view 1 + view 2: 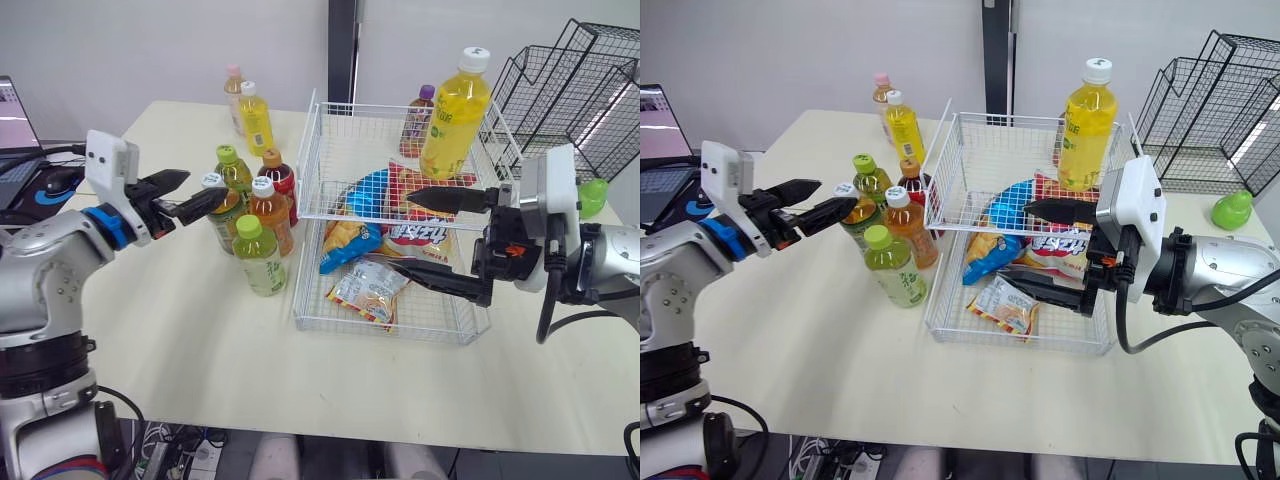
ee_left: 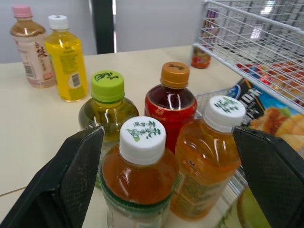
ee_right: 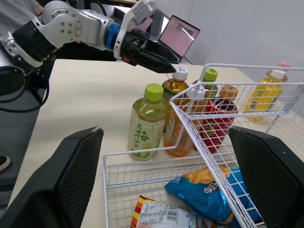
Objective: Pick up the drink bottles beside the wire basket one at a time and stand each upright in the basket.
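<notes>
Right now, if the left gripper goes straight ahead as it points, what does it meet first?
Probably the white-capped amber plastic bottle, lined up between the open fingers of the left gripper.

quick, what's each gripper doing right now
Left gripper: open, holding nothing, by the white-capped amber tea bottle.
Right gripper: open, empty, over the white wire basket.

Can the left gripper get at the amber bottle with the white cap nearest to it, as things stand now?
Probably yes. The left gripper is open, and the amber bottle stands just ahead between its fingers. The neighbouring bottles crowd close, though.
</notes>
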